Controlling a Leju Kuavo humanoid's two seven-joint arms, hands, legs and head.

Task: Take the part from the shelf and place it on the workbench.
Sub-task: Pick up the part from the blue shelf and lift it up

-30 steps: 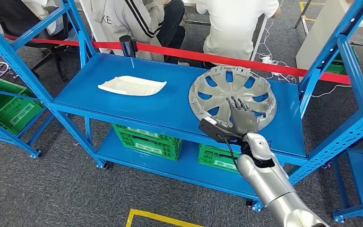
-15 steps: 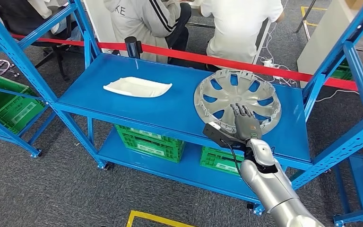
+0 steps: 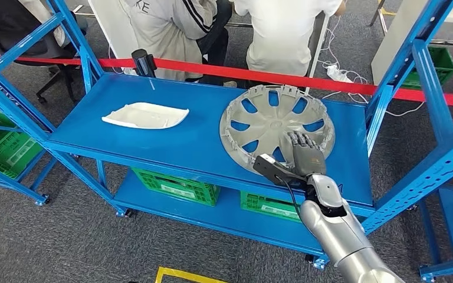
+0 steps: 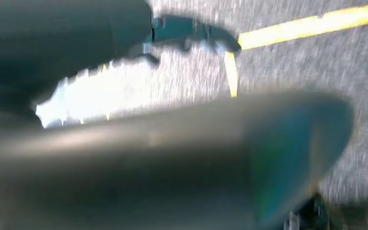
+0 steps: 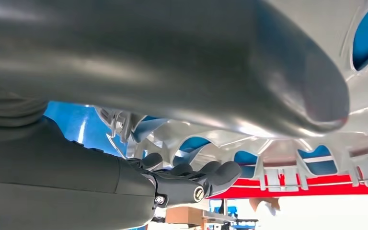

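Here, the right hand lies on the hubcap's near rim, with no firm grip showing.

The silver hubcap sits flat on the blue shelf, at its right end, with the white part well apart to the left. In the right wrist view the fingers reach over the rim while the thumb lies over the face, but whether they clamp the edge cannot be told. The hubcap is wide and thin, so a one-edge hold could let it tilt, slip out, or catch the shelf's upright when lifted. The left hand's state cannot be told from its blurred wrist view.
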